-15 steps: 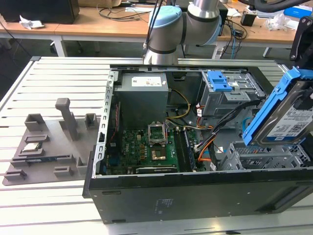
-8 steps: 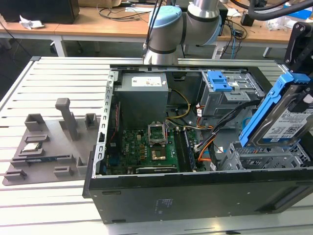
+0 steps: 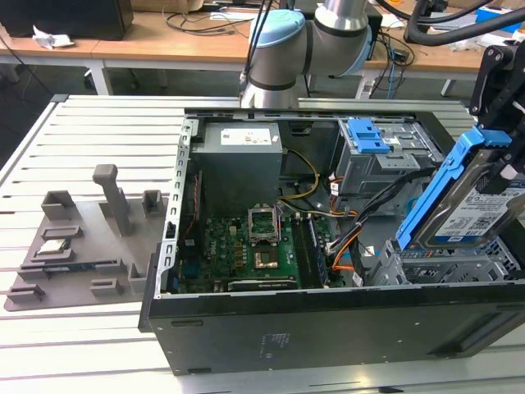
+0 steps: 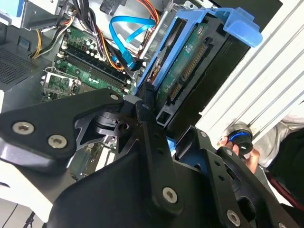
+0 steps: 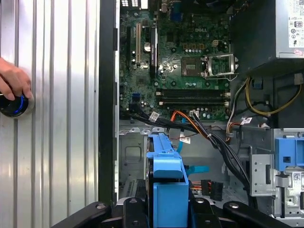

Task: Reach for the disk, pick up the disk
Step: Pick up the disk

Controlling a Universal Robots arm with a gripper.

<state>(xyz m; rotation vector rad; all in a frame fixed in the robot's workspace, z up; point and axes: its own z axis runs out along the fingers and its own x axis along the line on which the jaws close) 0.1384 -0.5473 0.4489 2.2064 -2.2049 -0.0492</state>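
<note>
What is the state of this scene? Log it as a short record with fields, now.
held object: flat silver-grey metal disk with a blue plastic bracket, tilted, lifted above the drive cage at the exterior view's right
gripper: black gripper closed on the disk's bracket
case: open black computer case lying on the slatted metal table
inside case: green motherboard, grey boxy power supply
beside case: grey moulded fixture tray, at the exterior view's left
person: a hand on a black-and-blue knob
</note>
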